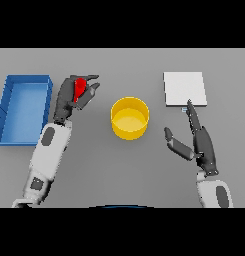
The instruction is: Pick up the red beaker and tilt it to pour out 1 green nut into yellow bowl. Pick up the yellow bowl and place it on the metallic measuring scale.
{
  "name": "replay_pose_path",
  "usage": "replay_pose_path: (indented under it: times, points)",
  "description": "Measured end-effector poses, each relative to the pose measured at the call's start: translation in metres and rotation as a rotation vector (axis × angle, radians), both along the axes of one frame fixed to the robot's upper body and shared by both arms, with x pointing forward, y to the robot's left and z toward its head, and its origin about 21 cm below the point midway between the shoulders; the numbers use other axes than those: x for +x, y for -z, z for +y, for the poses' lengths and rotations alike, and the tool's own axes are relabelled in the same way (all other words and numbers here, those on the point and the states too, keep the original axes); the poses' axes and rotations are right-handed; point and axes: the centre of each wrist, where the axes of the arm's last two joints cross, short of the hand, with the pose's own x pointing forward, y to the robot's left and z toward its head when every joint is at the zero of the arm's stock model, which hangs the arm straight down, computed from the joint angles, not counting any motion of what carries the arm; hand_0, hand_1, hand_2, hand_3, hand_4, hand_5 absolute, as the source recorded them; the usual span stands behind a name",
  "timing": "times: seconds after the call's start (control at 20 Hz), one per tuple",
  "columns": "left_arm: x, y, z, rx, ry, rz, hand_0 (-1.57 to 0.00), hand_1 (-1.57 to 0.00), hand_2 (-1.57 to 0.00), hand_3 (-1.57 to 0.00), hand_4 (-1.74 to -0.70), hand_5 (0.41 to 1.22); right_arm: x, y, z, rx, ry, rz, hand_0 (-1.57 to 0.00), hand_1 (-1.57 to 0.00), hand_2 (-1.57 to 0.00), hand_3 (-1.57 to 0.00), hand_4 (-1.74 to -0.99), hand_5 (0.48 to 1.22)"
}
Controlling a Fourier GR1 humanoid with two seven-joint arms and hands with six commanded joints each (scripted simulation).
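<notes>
Head view: left hand (74, 95) grips red beaker (80, 88).

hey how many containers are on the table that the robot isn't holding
2: a yellow bowl at the table's centre, and a blue bin at the far left. The left robot hand holds the red beaker.

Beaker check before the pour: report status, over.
Left hand shut on beaker, left of bowl. Right hand open near scale. No nut visible in bowl. Path clear.
</notes>
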Motion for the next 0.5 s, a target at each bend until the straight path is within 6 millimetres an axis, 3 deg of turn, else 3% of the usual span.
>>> replay_pose_path:
  times: [0.2, 0.5]
  points:
    - [0.005, -0.028, -0.007, 0.295, 0.118, -0.004, -1.56, -1.56, -1.56, -1.56, -1.73, 1.119, 0.0, -0.002, 0.001, -0.035, 0.008, -0.005, 0.0, 0.0, 0.0, 0.0, -1.243, 0.694]
    - [0.005, -0.036, -0.004, 0.473, 0.188, -0.017, -1.57, -1.57, -1.57, -1.57, -1.74, 1.112, -0.006, -0.003, 0.001, -0.027, 0.013, 0.018, 0.0, 0.0, 0.0, 0.0, -1.251, 0.714]
